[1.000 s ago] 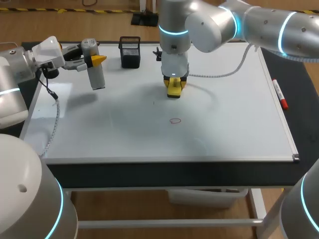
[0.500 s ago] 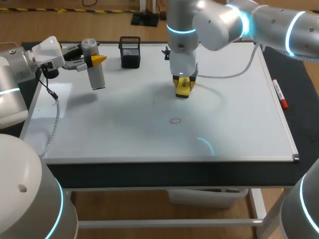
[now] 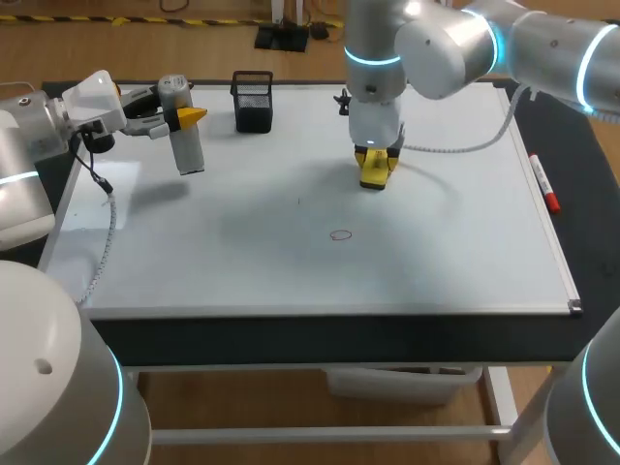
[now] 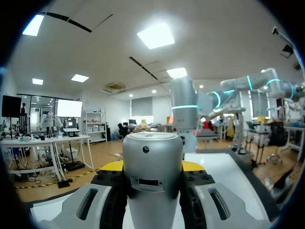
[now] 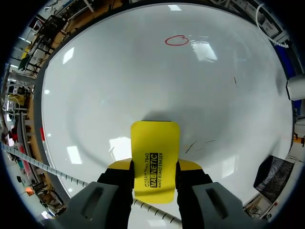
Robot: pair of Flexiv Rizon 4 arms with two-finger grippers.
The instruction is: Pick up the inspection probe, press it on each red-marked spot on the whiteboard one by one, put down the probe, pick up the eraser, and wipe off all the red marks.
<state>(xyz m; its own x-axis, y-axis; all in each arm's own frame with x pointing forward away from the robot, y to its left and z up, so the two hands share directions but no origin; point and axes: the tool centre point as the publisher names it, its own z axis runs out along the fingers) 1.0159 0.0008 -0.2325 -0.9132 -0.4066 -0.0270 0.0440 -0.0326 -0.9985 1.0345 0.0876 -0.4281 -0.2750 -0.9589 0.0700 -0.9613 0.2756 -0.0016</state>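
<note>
The whiteboard (image 3: 291, 271) covers the table, and one small red circle (image 3: 340, 234) is drawn near its middle. My right gripper (image 3: 376, 167) points straight down at the board's far centre, shut on the yellow eraser (image 3: 374, 180), which sits behind and right of the circle. In the right wrist view the eraser (image 5: 155, 152) sticks out between the yellow fingertips of the right gripper (image 5: 153, 167), with the red circle (image 5: 177, 40) well ahead. My left gripper (image 3: 179, 114) hovers over the far left corner, shut on the grey cylindrical probe (image 3: 189, 150). In the left wrist view the left gripper (image 4: 152, 165) clamps the probe (image 4: 152, 148).
A black mesh holder (image 3: 253, 100) stands at the board's far edge, between the two grippers. A red marker (image 3: 542, 182) lies beside the board's right frame. A grey cable (image 3: 446, 145) trails from the right arm over the board. Faint dark streaks (image 5: 198, 145) mark the board near the eraser.
My right arm has slid the eraser to the right along the far part of the board. The left arm and the probe have stayed still.
</note>
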